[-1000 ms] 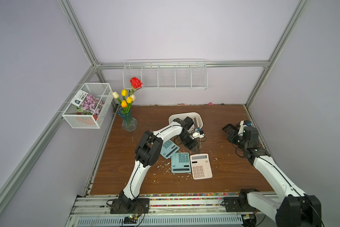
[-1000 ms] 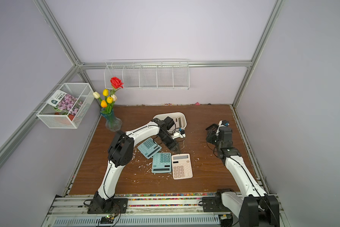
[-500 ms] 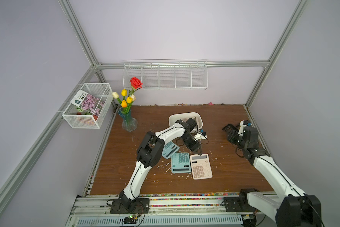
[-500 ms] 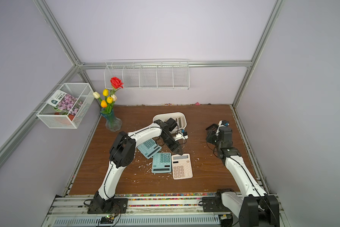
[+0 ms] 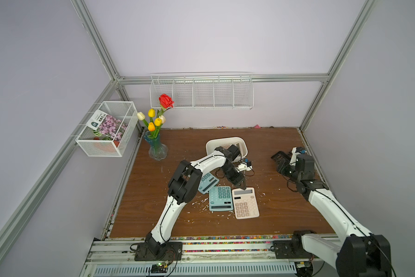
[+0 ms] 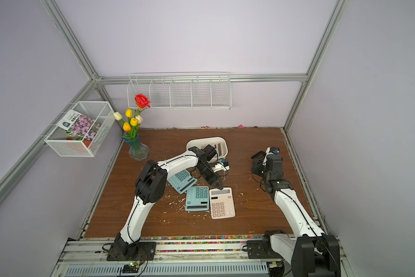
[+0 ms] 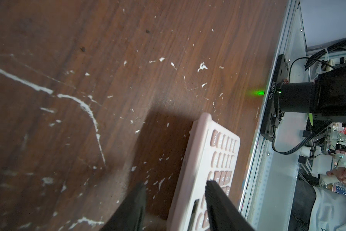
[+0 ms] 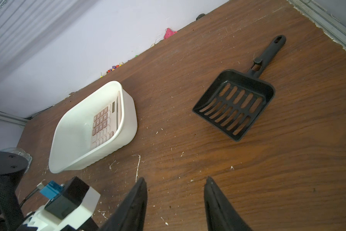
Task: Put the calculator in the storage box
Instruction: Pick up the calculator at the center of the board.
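A pink calculator (image 5: pixel 245 202) (image 6: pixel 222 203) lies flat on the wooden table, in both top views. My left gripper (image 5: pixel 241 186) (image 7: pixel 176 184) is open and tilted down over its far end. In the left wrist view one finger is over the keys and the other over bare wood, with the calculator's short far edge (image 7: pixel 190 160) between them. The white storage box (image 5: pixel 211 144) (image 8: pixel 116 148) stands behind it with another pink calculator (image 8: pixel 103 124) leaning inside. My right gripper (image 8: pixel 175 178) (image 5: pixel 283 169) is open over bare wood at the right.
Two teal calculators (image 5: pixel 221 198) (image 5: pixel 207 182) lie left of the pink one, one partly under my left arm. A black slotted scoop (image 8: pixel 235 104) lies by my right gripper. A flower vase (image 5: pixel 157 147), wire basket (image 5: pixel 105 129) and wire rack (image 5: pixel 201 92) line the back and left.
My left gripper has stayed almost still at the pink calculator's far end, and its jaws have narrowed a little. The right arm has stayed put.
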Tool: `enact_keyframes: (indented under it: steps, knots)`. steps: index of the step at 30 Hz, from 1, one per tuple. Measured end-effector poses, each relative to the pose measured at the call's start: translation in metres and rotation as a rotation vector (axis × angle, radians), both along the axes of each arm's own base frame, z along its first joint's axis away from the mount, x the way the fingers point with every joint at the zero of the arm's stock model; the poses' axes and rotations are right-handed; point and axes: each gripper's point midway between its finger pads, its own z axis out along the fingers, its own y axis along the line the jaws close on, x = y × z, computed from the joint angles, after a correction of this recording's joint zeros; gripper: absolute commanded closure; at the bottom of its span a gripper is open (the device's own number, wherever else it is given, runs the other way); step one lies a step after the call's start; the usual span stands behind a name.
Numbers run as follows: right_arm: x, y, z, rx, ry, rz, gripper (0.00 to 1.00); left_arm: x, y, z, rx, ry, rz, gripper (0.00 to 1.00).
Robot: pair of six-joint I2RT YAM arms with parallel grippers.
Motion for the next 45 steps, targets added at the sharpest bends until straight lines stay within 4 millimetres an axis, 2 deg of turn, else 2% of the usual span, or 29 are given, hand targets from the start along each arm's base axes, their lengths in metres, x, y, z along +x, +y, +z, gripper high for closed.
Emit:
enact_keyframes:
  steps: [9,17,29,45]
  knots:
    - [0.001,0.003,-0.002,0.008,0.006,0.012,0.51,-0.004,-0.001,-0.003,0.003,0.010,-0.007,0.51]
    - [0.002,0.003,-0.006,0.008,0.014,0.013,0.52,-0.011,-0.001,-0.018,0.030,0.048,-0.017,0.54]
    - [0.003,0.003,-0.005,0.008,0.010,0.013,0.53,-0.015,-0.001,-0.018,0.030,0.065,-0.021,0.64]
    - [0.004,0.003,-0.004,0.009,0.003,0.013,0.55,-0.015,0.001,-0.011,0.051,0.071,-0.020,0.72]
